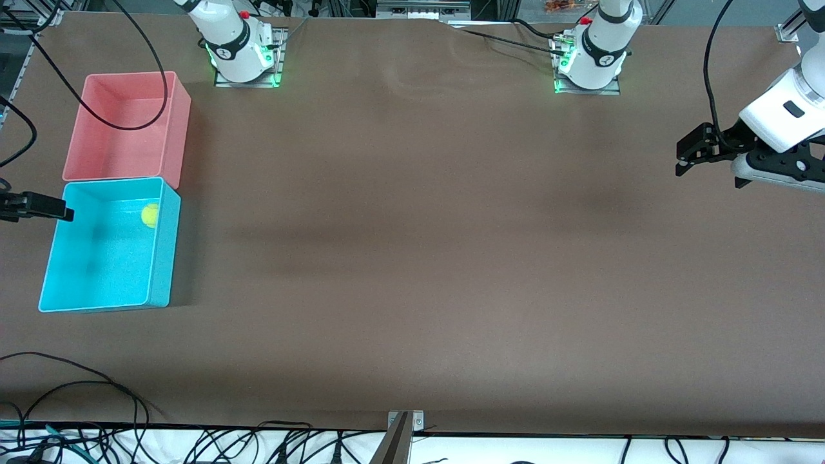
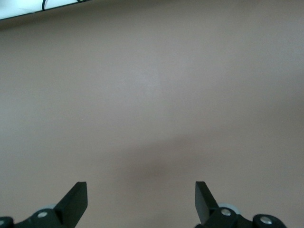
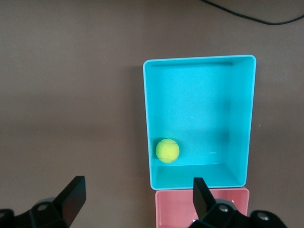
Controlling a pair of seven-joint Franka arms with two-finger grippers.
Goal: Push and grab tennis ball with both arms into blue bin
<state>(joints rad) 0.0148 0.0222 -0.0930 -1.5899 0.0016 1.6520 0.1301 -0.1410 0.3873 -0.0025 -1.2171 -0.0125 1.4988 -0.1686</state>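
Note:
The tennis ball (image 1: 150,215) (image 3: 167,150) lies inside the blue bin (image 1: 161,258) (image 3: 240,123), in the corner by the wall next to the pink bin. My right gripper (image 3: 137,187) hangs high above the two bins, open and holding nothing. In the front view only its black tip (image 1: 61,211) shows, over the blue bin's rim. My left gripper (image 1: 681,158) (image 2: 141,190) waits open and empty above bare table at the left arm's end.
A pink bin (image 1: 174,122) (image 3: 166,204) stands against the blue bin, farther from the front camera, with a black cable (image 1: 129,127) looping over it. More cables (image 1: 77,380) lie near the table's front edge.

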